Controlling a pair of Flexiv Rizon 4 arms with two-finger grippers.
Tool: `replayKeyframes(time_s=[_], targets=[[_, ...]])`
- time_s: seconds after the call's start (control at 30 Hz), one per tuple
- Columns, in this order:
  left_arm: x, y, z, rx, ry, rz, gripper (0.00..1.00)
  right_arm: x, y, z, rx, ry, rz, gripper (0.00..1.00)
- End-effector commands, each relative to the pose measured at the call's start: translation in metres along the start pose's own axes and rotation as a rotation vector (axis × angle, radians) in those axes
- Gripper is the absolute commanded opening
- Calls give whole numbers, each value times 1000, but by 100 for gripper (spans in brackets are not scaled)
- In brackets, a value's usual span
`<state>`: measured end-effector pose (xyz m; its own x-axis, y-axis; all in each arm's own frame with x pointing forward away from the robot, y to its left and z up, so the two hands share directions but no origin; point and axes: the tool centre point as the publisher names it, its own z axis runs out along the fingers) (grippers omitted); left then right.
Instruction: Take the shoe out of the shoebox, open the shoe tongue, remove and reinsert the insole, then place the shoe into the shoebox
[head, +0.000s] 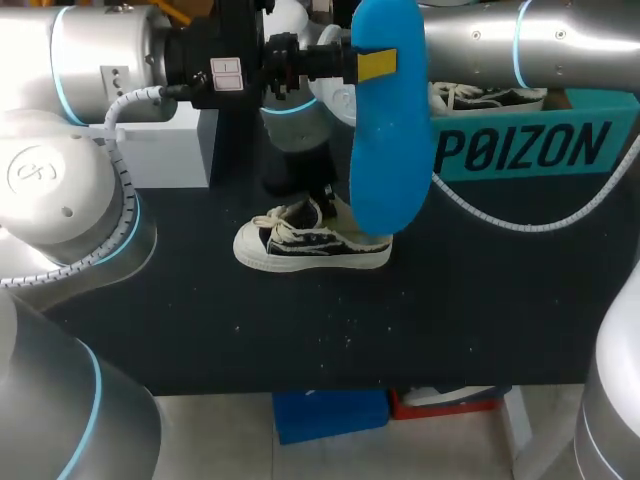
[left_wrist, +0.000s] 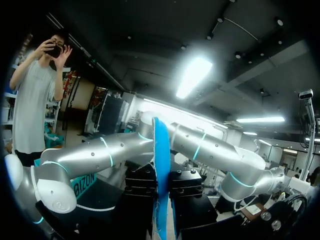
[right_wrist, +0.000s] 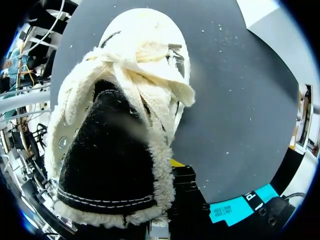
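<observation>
From above, my left fingers (head: 376, 64) are clenched on the blue insole (head: 390, 150), gripping it near its upper end so that it hangs on edge, high over the table (head: 480, 300). The shoe (head: 310, 242) stands on its sole below it, toe to the left, and the shoebox (head: 560, 145) sits far right. My right arm (head: 520, 40) comes in behind the insole and drops to the shoe's opening. Seen from my left wrist, the insole (left_wrist: 161, 165) runs edge-on between the fingers, pinched from both sides. Seen from my right wrist, the shoe (right_wrist: 130, 100) lies close under me with its laces loose. Whether my right fingers (right_wrist: 176, 163) hold it I cannot tell. With such a short grip the insole could swing or slip. Its lower end could catch the collar and buckle, or push the shoe away if the shoe is not held. It also hangs close to my right arm and could strike it.
</observation>
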<state>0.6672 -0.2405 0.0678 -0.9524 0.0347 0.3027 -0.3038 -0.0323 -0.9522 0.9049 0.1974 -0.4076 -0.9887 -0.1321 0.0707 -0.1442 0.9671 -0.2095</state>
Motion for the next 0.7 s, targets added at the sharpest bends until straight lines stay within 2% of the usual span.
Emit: replayKeyframes(time_s=[0.03,0.4,0.57,0.7], targets=[[0,1,1,3,0,2,0,-1,1,1,2,1,0,0],[0,1,1,3,0,2,0,1,0,-3,-2,6,7,0],[0,1,1,3,0,2,0,6,-8,-26,-14,-10,171,0],[0,1,1,3,0,2,0,13,-16,-38,40,32,346,0]])
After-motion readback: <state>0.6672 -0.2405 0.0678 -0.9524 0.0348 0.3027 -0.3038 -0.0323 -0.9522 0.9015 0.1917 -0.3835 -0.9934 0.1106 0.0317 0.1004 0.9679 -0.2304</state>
